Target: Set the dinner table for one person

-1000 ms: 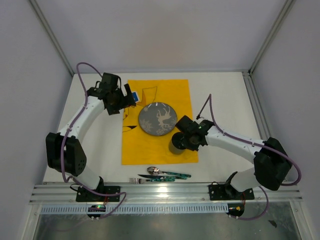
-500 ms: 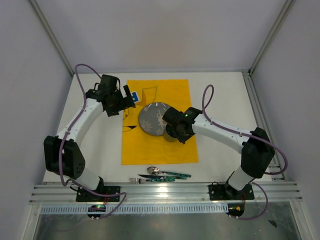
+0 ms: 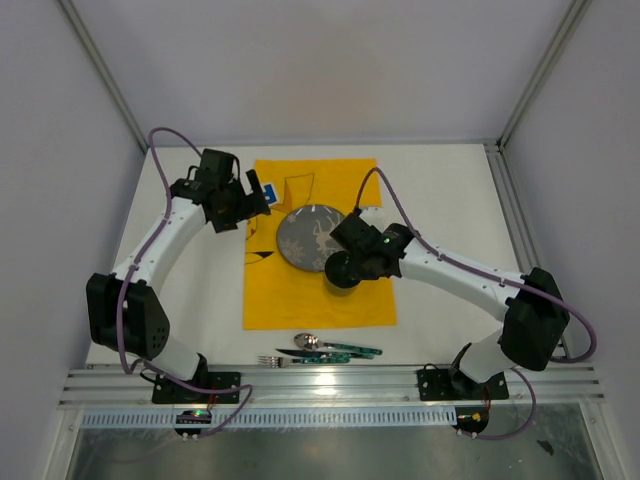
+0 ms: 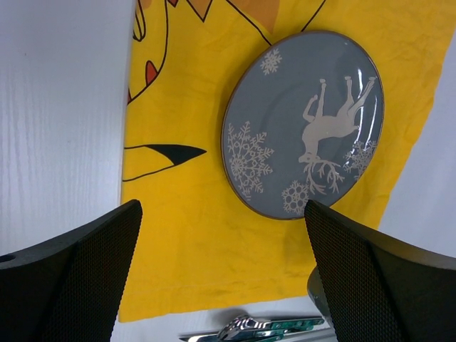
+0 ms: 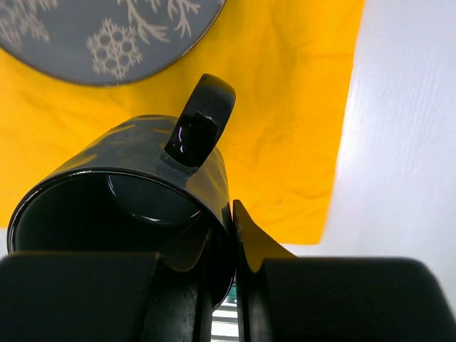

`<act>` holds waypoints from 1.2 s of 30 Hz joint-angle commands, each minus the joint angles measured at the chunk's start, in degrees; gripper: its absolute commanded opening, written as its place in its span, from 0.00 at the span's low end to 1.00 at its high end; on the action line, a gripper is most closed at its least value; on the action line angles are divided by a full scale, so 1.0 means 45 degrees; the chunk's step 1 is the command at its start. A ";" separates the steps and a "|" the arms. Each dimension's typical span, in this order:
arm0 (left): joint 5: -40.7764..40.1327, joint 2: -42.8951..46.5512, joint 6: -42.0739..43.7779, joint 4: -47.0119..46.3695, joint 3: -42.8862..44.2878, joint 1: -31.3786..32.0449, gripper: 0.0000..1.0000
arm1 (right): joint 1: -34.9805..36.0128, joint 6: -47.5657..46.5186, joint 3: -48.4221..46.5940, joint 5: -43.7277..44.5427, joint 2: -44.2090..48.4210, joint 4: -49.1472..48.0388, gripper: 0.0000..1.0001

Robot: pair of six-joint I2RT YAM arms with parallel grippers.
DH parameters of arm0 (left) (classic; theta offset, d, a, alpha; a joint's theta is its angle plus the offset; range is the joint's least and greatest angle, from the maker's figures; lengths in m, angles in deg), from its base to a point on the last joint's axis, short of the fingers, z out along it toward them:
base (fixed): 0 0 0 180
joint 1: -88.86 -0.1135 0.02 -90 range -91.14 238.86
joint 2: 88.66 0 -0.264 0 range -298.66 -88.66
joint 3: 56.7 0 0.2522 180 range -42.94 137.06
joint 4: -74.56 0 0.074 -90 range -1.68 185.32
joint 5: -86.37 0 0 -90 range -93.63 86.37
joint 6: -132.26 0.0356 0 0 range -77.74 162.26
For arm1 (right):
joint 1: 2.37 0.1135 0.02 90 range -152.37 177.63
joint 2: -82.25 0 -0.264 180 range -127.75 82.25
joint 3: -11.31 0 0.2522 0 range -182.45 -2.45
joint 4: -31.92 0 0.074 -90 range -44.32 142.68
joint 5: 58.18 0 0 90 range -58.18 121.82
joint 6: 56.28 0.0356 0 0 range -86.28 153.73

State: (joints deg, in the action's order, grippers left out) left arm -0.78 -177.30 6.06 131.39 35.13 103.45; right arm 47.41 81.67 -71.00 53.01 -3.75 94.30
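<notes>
Dinner table [image 3: 450,190] below right gripper [image 5: 232,214] with black mug [image 5: 135,153]

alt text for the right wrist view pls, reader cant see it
The right end effector pinches the rim of a black mug, its handle pointing toward the top of the frame. Behind it lies a yellow cloth, with a grey snowflake plate at the top and white table on the right.
</notes>
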 commanded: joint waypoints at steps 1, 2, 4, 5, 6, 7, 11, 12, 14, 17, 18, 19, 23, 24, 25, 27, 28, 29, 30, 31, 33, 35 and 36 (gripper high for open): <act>0.0108 0.0343 -0.0157 -0.0449 0.0016 -0.0039 0.99 | 0.0090 -0.5941 0.0058 -0.0918 0.0362 -0.0454 0.03; 0.0147 0.0323 -0.0215 -0.0450 -0.0003 -0.0039 0.99 | 0.0090 -0.6430 0.0059 -0.0978 0.0186 -0.0008 0.03; 0.0303 0.0265 -0.0235 -0.0528 -0.0042 -0.0039 0.99 | 0.0090 -0.7949 0.0059 -0.1057 -0.0419 0.0404 0.03; 0.0342 0.0284 -0.0274 -0.0528 -0.0042 -0.0039 0.99 | 0.0090 -0.8384 0.0117 -0.0825 -0.0576 0.0600 0.03; 0.0304 0.0265 -0.0275 -0.0509 -0.0062 -0.0039 0.99 | 0.0090 -0.8794 0.0175 -0.0687 -0.0693 0.0544 0.03; 0.0323 0.0284 -0.0255 -0.0528 -0.0081 -0.0039 0.99 | 0.0110 -0.9475 0.0176 -0.0512 -0.0694 0.0292 0.03; 0.0089 0.0459 -0.0080 -0.0333 -0.0043 -0.0039 0.99 | -0.0494 -1.0575 -0.0174 -0.0529 -0.0830 -0.0180 0.03; -0.0105 0.0518 -0.0041 -0.0217 -0.0062 -0.0039 0.99 | -0.0670 -1.0634 -0.0311 -0.0703 -0.1044 -0.0083 0.03; -0.0262 0.0635 0.0076 -0.0138 -0.0043 -0.0039 0.99 | -0.1428 -1.1317 -0.0683 -0.1326 -0.1221 0.0230 0.03; -0.0516 0.0694 0.0252 -0.0040 -0.0023 -0.0039 0.99 | -0.2269 -1.1668 -0.0606 -0.2557 -0.1125 -0.0217 0.03; -0.0517 0.0675 0.0253 -0.0001 -0.0004 -0.0039 0.99 | -0.2389 -1.1728 -0.0567 -0.2870 -0.1047 -0.0489 0.03; -0.0517 0.0655 0.0253 -0.0001 -0.0003 -0.0020 0.99 | -0.2506 -1.1767 -0.0489 -0.3028 -0.0891 -0.0608 0.03; -0.0458 0.0499 0.0097 -0.0098 -0.0003 -0.0039 0.99 | -0.2936 -1.2332 -0.0508 -0.3615 -0.1026 -0.0551 0.03; -0.0458 0.0441 0.0058 -0.0098 0.0016 -0.0039 0.99 | -0.2956 -1.2392 -0.0508 -0.3693 -0.1084 -0.0454 0.03; -0.0400 0.0421 0.0019 -0.0118 0.0035 -0.0039 0.99 | -0.2957 -1.2450 -0.0547 -0.4003 -0.1124 -0.0434 0.03; -0.0380 0.0285 -0.0020 -0.0157 0.0075 -0.0039 0.99 | -0.2957 -1.2490 -0.0528 -0.4511 -0.1086 -0.0491 0.03; -0.0380 0.0245 -0.0021 -0.0157 0.0152 -0.0039 0.99 | -0.2957 -1.2432 -0.0392 -0.5268 -0.1008 -0.0569 0.03; -0.0361 0.0206 -0.0040 -0.0138 0.0192 -0.0039 0.99 | -0.2957 -1.2373 -0.0294 -0.5469 -0.0833 -0.0686 0.03; -0.0360 0.0128 -0.0040 -0.0118 0.0308 -0.0039 0.99 | -0.2957 -1.2353 -0.0080 -0.5683 -0.0715 -0.0861 0.03; -0.0341 0.0089 -0.0059 -0.0118 0.0367 -0.0039 0.99 | -0.2957 -1.2334 0.0038 -0.5821 -0.0656 -0.0941 0.03; -0.0360 0.0069 -0.0040 -0.0117 0.0445 -0.0039 0.99 | -0.2957 -1.2334 0.0311 -0.6036 -0.0558 -0.1058 0.03; -0.0341 0.0050 -0.0040 -0.0118 0.0524 -0.0039 0.99 | -0.2957 -1.2412 0.0390 -0.6057 -0.0616 -0.1059 0.03; -0.0341 0.0030 -0.0021 -0.0118 0.0563 -0.0039 0.99 | -0.2957 -1.2431 0.0449 -0.6076 -0.0732 -0.1039 0.03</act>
State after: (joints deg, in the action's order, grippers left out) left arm -2.11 -176.95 5.66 131.45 35.17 103.45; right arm 34.15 26.61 -69.28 28.86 -9.25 91.66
